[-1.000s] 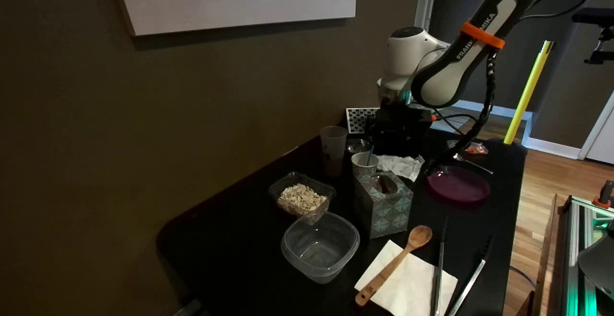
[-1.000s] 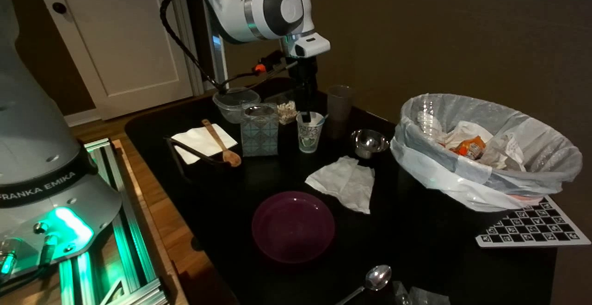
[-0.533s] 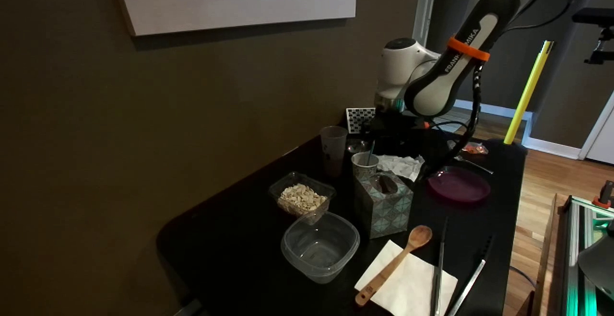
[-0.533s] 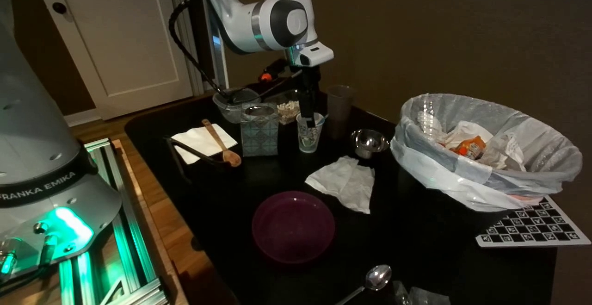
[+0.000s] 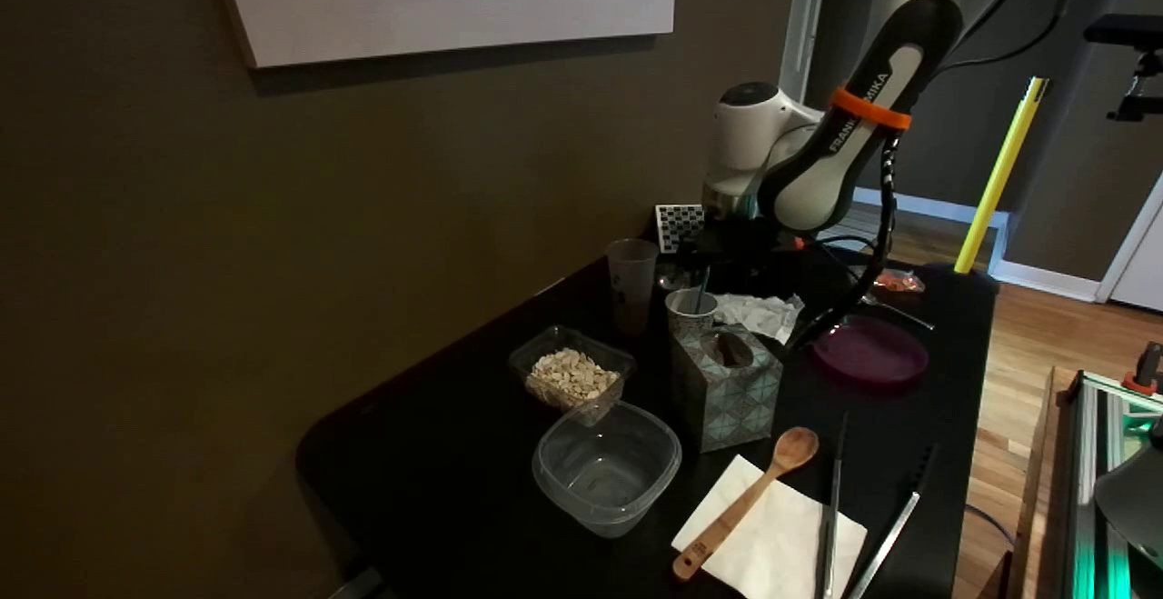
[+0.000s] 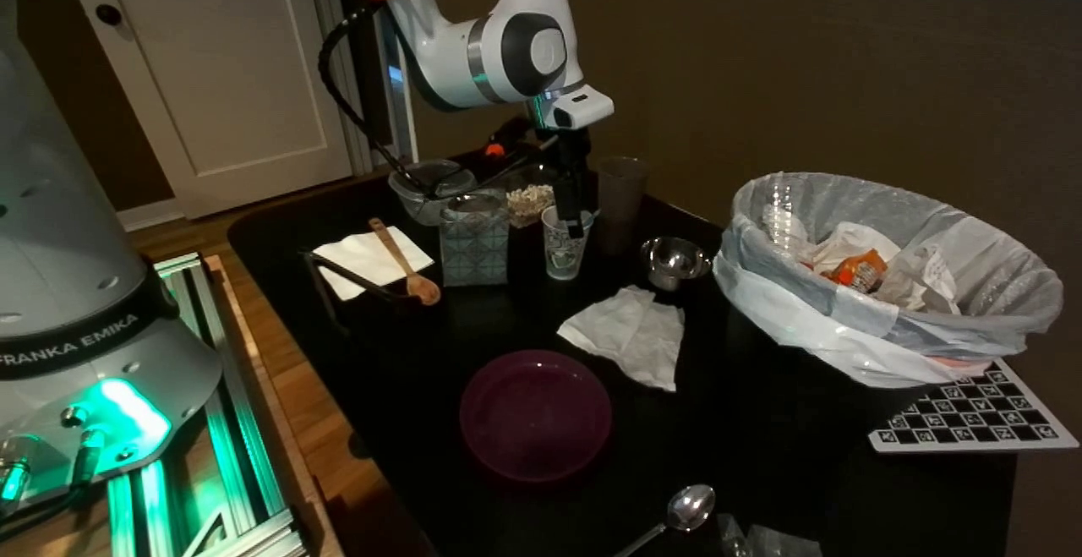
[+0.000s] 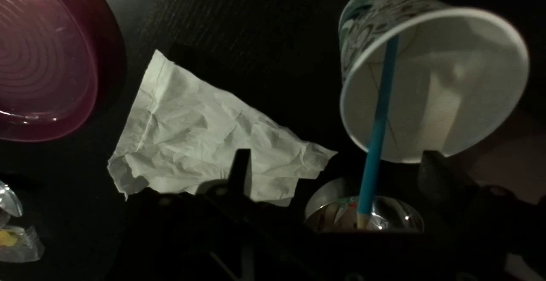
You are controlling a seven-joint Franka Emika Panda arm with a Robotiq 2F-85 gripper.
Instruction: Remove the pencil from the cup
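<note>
The blue pencil (image 7: 379, 127) leans in the patterned paper cup (image 7: 375, 21), its sharpened end sticking out past the rim. In the wrist view my gripper (image 7: 337, 155) is open, its two fingers apart on either side of the pencil's upper part, touching nothing that I can see. In an exterior view the gripper (image 6: 575, 227) points down in front of the upright cup (image 6: 564, 257), and the pencil's end (image 6: 589, 219) shows at the rim. In an exterior view the cup (image 5: 690, 319) and pencil (image 5: 702, 290) show behind the tissue box; the fingers are lost in dark there.
A tissue box (image 6: 474, 244) stands beside the cup. A tall translucent cup (image 5: 631, 285) and a metal measuring cup (image 6: 674, 261) are close by. A crumpled paper towel (image 6: 630, 333), a purple plate (image 6: 536, 464) and a lined bin (image 6: 828, 346) are also on the table.
My arm has come down and shifted toward the cup, so the open gripper is lower, near the pencil. The cup and pencil have not visibly moved.
</note>
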